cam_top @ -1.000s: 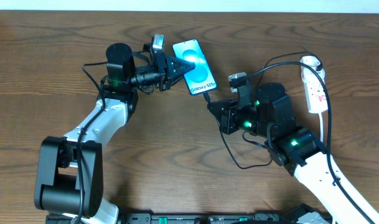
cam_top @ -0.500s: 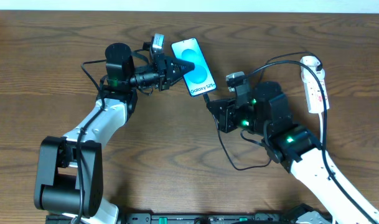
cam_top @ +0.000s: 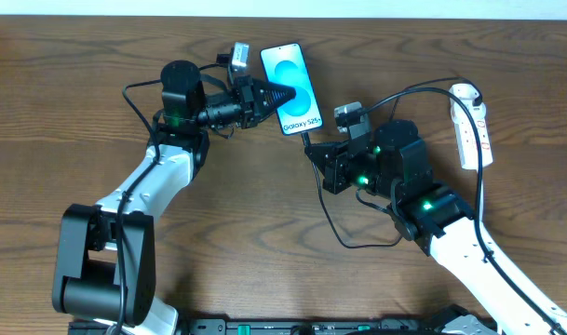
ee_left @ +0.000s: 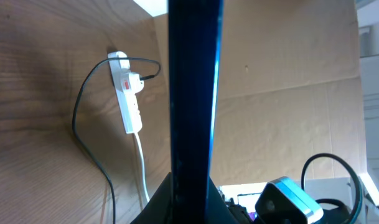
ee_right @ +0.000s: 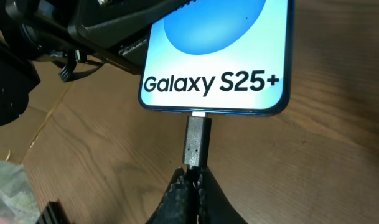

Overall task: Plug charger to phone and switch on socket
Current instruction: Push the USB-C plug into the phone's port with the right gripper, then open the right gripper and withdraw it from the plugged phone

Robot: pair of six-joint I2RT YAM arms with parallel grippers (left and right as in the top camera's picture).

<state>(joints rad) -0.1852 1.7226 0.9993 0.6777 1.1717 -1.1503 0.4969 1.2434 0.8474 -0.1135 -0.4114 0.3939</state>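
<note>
1. The phone (cam_top: 290,88) is held screen-up in the air above the far middle of the table (cam_top: 78,112), slightly slanted. It has a bright blue-and-white screen reading "Galaxy S25+" and a thin dark rim. Its top end is close to the table's far edge.
2. Your left gripper (cam_top: 272,96) is clenched on the phone's left long edge. From the left wrist the phone runs edge-on, straight out from between the fingers. It is lifted well clear of the wood.
3. Your right gripper (ee_right: 192,180) is pinched tight on the lower end of the charger (ee_right: 196,140). The black connector stands in line with the port in the phone's bottom edge and meets it, with a sliver of metal showing at the joint.
4. The cable drops from the connector, loops across the wood in front of your right arm and rises to the white plug (ee_left: 132,83), seated in the socket (cam_top: 474,130).
5. The socket lies at the far right, well apart from the phone, with your right arm between them.
6. Bare wood shows to the left of your left arm and between the two arms on the near side.
</note>
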